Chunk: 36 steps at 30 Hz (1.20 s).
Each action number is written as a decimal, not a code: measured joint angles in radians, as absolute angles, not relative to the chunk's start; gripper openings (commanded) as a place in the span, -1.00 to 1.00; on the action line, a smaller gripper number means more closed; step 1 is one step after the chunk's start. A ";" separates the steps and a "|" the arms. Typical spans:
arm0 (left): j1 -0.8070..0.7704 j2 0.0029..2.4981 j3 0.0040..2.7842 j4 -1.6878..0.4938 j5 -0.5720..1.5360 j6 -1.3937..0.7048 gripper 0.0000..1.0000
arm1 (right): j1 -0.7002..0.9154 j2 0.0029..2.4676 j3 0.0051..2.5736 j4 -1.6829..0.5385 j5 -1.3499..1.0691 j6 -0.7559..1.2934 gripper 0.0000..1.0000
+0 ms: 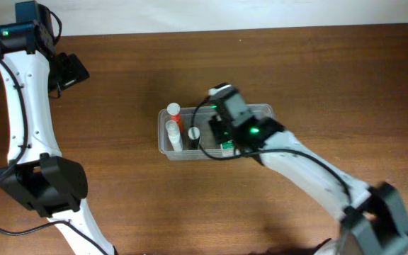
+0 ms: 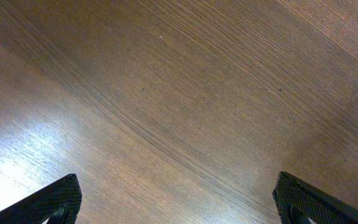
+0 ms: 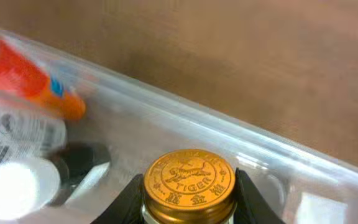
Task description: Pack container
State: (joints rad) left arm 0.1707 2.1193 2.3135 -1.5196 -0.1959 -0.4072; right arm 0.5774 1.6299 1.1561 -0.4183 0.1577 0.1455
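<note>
Placing step: right gripper (image 3: 189,202) clamped on gold-capped jar (image 3: 189,177), above container (image 3: 229,134), right of bottles (image 1: 174,127). Next: lower into container, then release. Left gripper (image 2: 179,205) spread wide, far left.

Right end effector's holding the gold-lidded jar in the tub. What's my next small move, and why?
Probably ease it straight down before releasing. The right end effector clamps the gold-lidded jar from both sides, above the container and apart from the white bottle and orange tube, so it is not yet seated.
</note>
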 measured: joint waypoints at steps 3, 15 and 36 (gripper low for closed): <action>0.171 2.119 2.313 -1.519 -0.196 -0.407 0.99 | 0.536 1.506 1.030 -0.270 0.104 0.144 -0.91; 0.171 2.119 2.313 -1.520 -0.196 -0.407 0.99 | 0.510 1.363 0.710 0.140 0.046 0.161 -0.92; 0.171 2.119 2.313 -1.519 -0.196 -0.407 0.99 | 0.503 1.625 0.709 0.368 -0.174 0.009 -0.92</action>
State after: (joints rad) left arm 0.1707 2.1193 2.3135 -1.5192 -0.1959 -0.4072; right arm 0.5034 1.6253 0.7086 0.3676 -0.1741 0.0086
